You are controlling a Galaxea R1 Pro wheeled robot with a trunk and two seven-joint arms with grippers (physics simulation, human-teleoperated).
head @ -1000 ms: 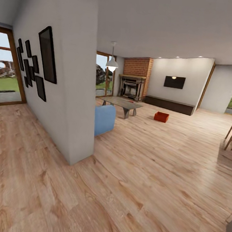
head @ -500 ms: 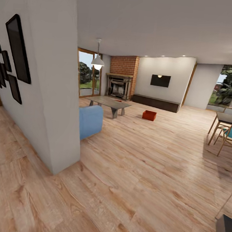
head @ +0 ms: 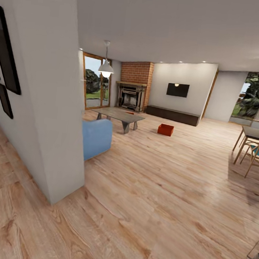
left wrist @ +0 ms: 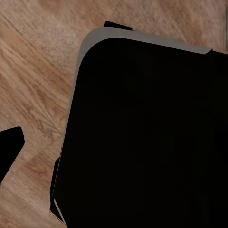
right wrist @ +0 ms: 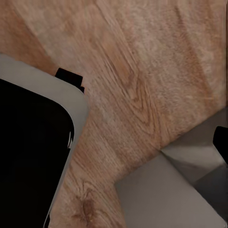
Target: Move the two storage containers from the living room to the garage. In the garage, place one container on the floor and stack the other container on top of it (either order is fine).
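Since the earlier frames your whole head view has swung: the partition wall (head: 49, 97) with its black picture frames (head: 2, 64) now takes up less of the left side, and the dining chairs (head: 258, 153) have come into sight at the right, so read this as camera and base motion, not as any movement of the furnishings. You are looking into the living room (head: 174, 122), and one storage container (head: 165, 129) sits on the light wood plank floor (head: 158, 196), well apart from you, between the coffee table (head: 119, 115) and the dark low cabinet (head: 173, 115) under the wall TV (head: 177, 90), nearer the far wall than the blue sofa (head: 96, 137). You cannot pick out a second container with certainty; a small reddish patch behind the coffee table's far edge is too small to identify. The brick fireplace (head: 134, 86) and pendant lamp (head: 106, 69) confirm the room. Both wrist views look down at plank flooring past dark rounded parts of the robot's own body (left wrist: 147, 137); the state of the left and right end effector cannot be told from these pictures. Judge the task as barely begun: no container is held, none is in the garage, and no stacking is done. What remains is the approach, both pickups, both carries and the stack.
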